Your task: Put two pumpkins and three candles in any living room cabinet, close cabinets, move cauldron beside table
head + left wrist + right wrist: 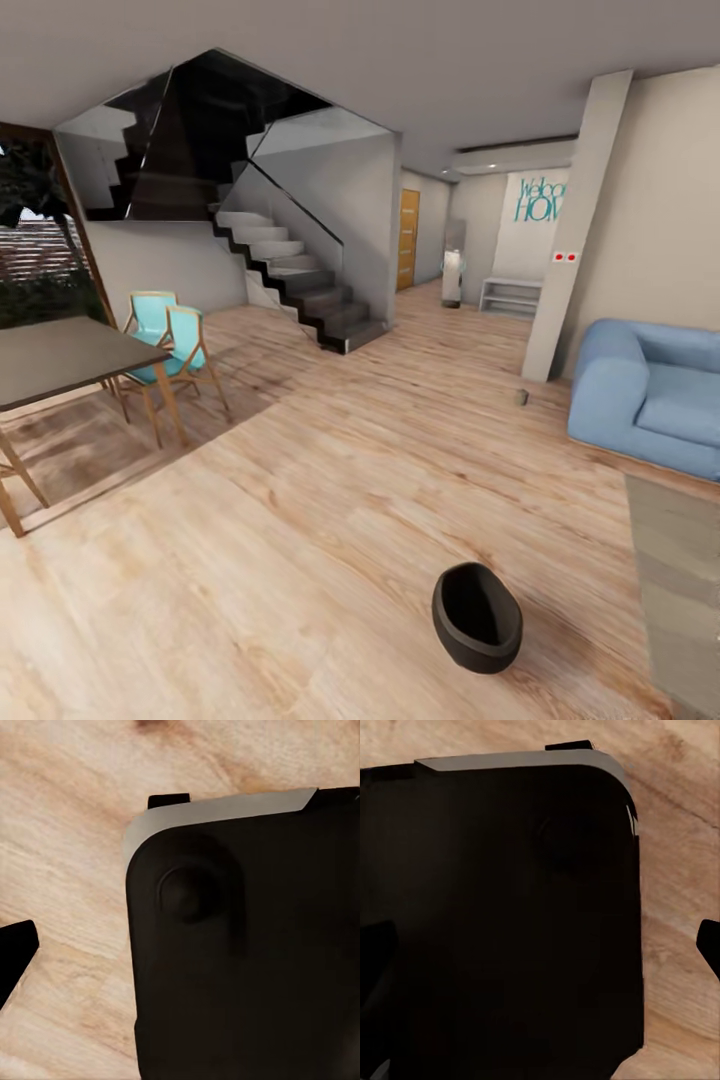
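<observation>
A: Where's the round black wide-mouthed cauldron (477, 616)?
B: On the wood floor, this side of the blue sofa. Hands' state: cannot tell. Judging so, next: approach and nudge it closer.

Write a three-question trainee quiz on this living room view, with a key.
1. True or false: the cauldron stands on the wooden floor.
2. What colour is the sofa? A) blue B) red C) green
3. Fill in: beside the dark dining table stand turquoise ____.

Key: 1 true; 2 A; 3 chairs.
</observation>
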